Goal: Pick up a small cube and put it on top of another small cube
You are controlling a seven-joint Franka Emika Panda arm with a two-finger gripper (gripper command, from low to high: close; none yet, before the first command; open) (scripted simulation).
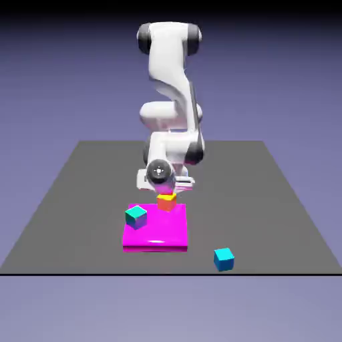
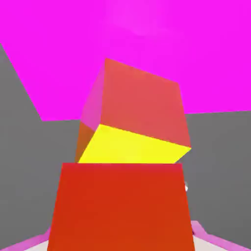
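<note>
Filling the hand view, the orange cube (image 2: pixel 120 206) sits clamped in the claw (image 1: pixel 167 194) above the yellow-topped cube (image 2: pixel 135 147) on the magenta slab (image 1: pixel 157 234).

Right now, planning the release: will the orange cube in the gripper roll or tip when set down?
It probably won't roll: the orange cube has flat faces. It looks stiff, undeformed in the gripper. It could tip if placed off-centre, as the yellow-topped cube seems no wider.
</note>
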